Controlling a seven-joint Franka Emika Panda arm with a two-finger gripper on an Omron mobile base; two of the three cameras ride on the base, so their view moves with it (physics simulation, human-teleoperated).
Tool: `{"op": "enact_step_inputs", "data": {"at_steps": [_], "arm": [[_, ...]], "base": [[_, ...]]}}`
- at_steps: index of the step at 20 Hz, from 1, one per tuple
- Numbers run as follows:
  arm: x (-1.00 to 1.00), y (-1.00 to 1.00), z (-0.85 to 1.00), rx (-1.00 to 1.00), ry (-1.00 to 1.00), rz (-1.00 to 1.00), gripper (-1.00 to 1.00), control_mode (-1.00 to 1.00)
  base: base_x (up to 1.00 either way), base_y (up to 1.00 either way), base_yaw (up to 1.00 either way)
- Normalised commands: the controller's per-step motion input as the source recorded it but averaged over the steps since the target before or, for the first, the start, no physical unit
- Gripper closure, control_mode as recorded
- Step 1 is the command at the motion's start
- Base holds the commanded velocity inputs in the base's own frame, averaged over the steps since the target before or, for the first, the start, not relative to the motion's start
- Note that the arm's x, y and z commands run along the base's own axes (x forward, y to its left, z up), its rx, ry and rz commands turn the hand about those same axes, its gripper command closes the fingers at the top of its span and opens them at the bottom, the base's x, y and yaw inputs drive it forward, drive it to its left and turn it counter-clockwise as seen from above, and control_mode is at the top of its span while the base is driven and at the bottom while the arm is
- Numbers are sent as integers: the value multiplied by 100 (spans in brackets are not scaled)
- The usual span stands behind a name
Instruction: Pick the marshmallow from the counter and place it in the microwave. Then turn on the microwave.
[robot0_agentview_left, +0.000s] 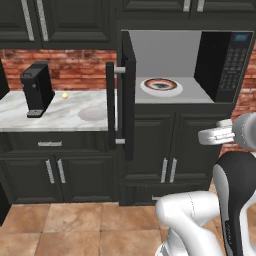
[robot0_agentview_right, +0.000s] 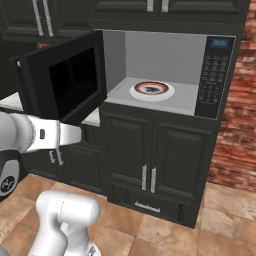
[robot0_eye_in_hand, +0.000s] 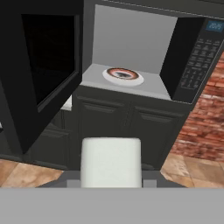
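The arm is drawn back from the microwave (robot0_agentview_left: 185, 65), its white forearm level in front of the dark lower cabinets (robot0_agentview_right: 150, 145) below the microwave, pointing toward them. In the hand view the gripper (robot0_eye_in_hand: 111, 181) looks a little down into the open cavity from slightly to the left. Between its fingertips sits a whitish block, the marshmallow (robot0_eye_in_hand: 111, 162), looming large close to the camera; the jaws are closed on it from both sides, though the fingertips themselves are mostly hidden behind it.

The marshmallow looks like a plain pale cube with softly rounded corners and no markings. It hangs in the air in front of the lower cabinets, below and short of the microwave's floor, well apart from the turntable (robot0_eye_in_hand: 123, 75).

The microwave door (robot0_agentview_right: 62, 80) stands swung wide to the left, its dark glass facing out. The cavity is grey, and the red-ringed white turntable lies flat on the floor. The keypad (robot0_agentview_right: 212, 75) runs down the microwave's right side.

To the left of the microwave, the counter (robot0_agentview_left: 50, 117) carries 1 black coffee machine (robot0_agentview_left: 36, 87) and 1 small yellow ball (robot0_agentview_left: 64, 95).
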Motion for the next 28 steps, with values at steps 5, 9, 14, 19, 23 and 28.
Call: {"op": "enact_step_inputs", "data": {"at_steps": [5, 9, 14, 19, 23, 28], "arm": [[0, 0, 0, 0, 0, 0, 100, 100], [0, 0, 0, 0, 0, 0, 100, 100], [0, 0, 0, 0, 0, 0, 100, 100], [0, 0, 0, 0, 0, 0, 100, 100], [0, 0, 0, 0, 0, 0, 100, 100], [0, 0, 0, 0, 0, 0, 100, 100]], "base": [[24, -37, 12], [28, -33, 10], [33, -21, 7], [33, -19, 6], [31, -28, 6], [31, -33, 6]]}}
